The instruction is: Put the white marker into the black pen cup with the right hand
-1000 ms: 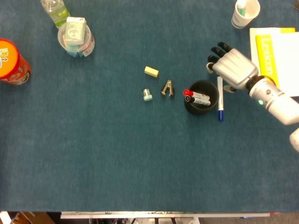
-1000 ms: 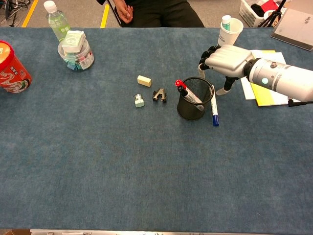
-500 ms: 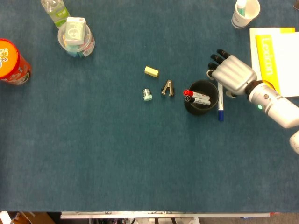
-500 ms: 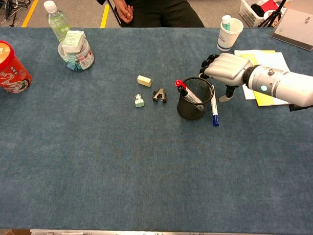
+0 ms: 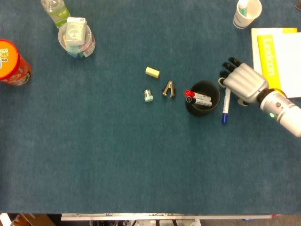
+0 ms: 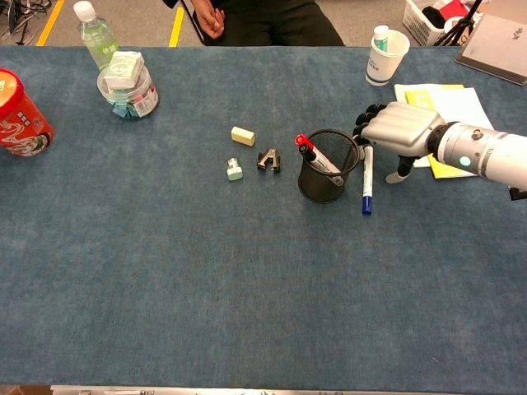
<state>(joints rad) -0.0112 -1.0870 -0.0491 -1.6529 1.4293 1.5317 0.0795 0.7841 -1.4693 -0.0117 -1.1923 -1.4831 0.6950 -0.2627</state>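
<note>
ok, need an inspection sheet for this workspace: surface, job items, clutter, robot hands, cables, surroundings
Surface: blue cloth table, flat.
Job items: white marker with a blue cap lies on the cloth just right of the black pen cup; the cup stands upright and already holds red-capped and black-capped markers.
Clutter: eraser, staple remover, small green-and-white item, plastic jar, bottle, red can, paper cup, yellow booklet with papers.
Robot hands: right robot hand is over the marker's far end, fingers curled down; grip cannot be confirmed. Left robot hand not in view.
Cables: black cables on the floor beyond the table, at far left.
Surroundings: seated person behind the table, basket at far right.
</note>
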